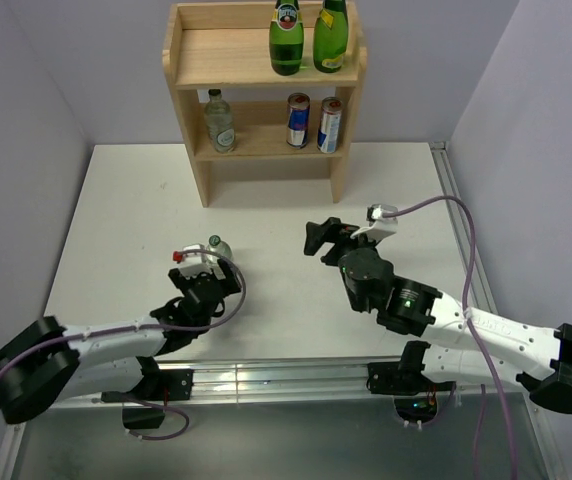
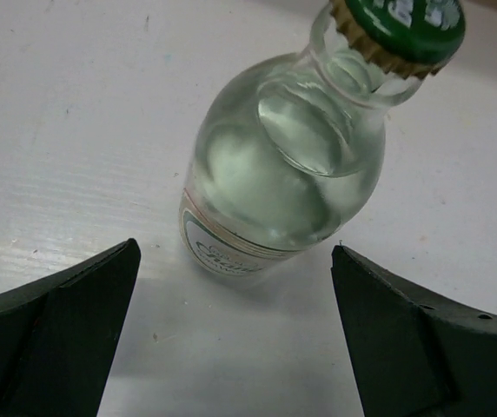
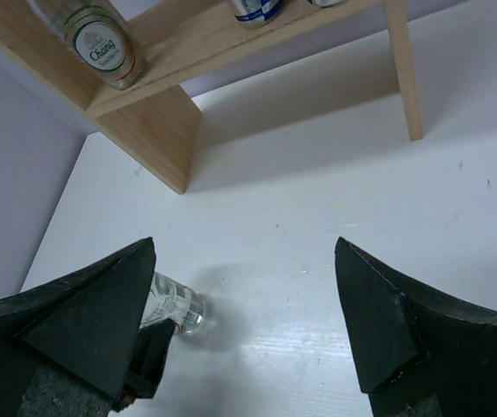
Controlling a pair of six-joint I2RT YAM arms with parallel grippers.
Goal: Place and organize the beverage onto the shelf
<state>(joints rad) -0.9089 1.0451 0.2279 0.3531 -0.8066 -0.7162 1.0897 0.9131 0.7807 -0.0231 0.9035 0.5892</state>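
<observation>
The shelf (image 1: 180,60) is set at the far edge of the white tabletop (image 1: 296,200), against the back wall. It is made of light bare wood, with two tiers, solid side panels and a raised rim round the top tier. Two green bottles (image 1: 286,38) (image 1: 331,35) are stood side by side at the right of the top tier. On the lower tier a labelled clear bottle (image 1: 220,122) is placed at the left and two cans (image 1: 298,120) (image 1: 329,124) at the right.

A loose clear bottle (image 1: 218,246) is left on the tabletop, well apart from the shelf and just ahead of the left arm. It stands upright.

The left fingers (image 2: 66,321) are spread wide, with the loose bottle (image 2: 275,174) framed between them but not touched. The right fingers (image 3: 414,321) are also held well apart, with nothing gripped, above bare tabletop.

Only the left wrist view gives the loose bottle's details: a green cap with a gold crimped edge, clear liquid and a white label low on the body. Only the top view shows the whole shelf and both arms. In the right wrist view the shelf's lower part (image 3: 157,130) is seen from above, and the word Chang is readable on the shelved clear bottle (image 3: 101,39). The loose bottle (image 3: 175,306) is half hidden there behind one finger.
</observation>
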